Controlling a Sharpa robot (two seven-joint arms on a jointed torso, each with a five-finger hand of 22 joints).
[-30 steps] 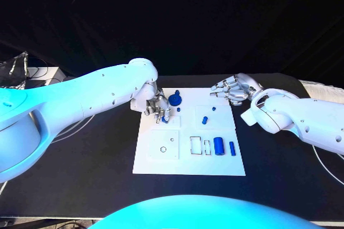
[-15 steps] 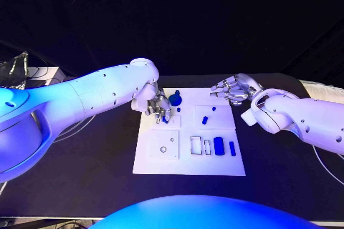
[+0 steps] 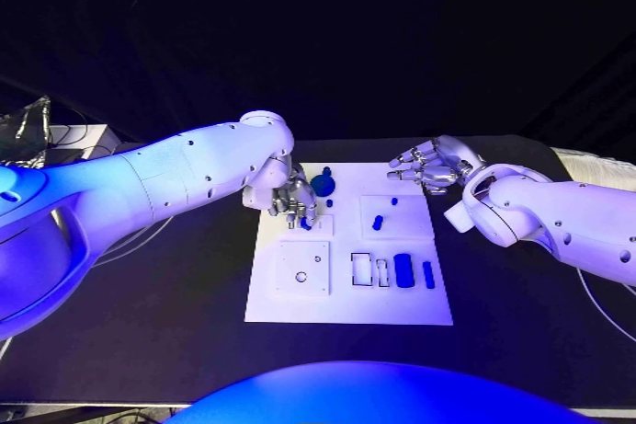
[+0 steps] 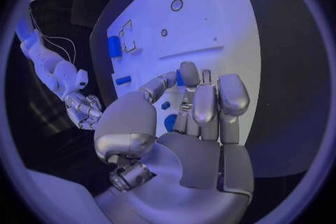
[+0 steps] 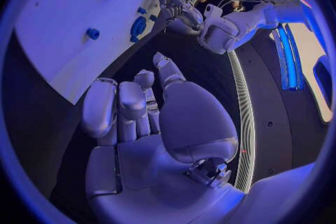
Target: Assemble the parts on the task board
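The task board point(image 3: 348, 300) lies at the middle of the black table point(image 3: 159, 295). The left hand point(image 3: 291, 200) is over the board's far left corner, fingers pointing down and drawn together at a small blue part point(image 3: 306, 223); whether it grips that part cannot be told. A round blue knob point(image 3: 323, 179) sits just beside it. The right hand point(image 3: 426, 166) hovers off the board's far right corner, fingers curled, holding nothing. A blue cylinder point(image 3: 403, 269) lies near the board's right edge.

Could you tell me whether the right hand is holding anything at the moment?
No. The right hand is empty, its fingers loosely curled beside the task board.
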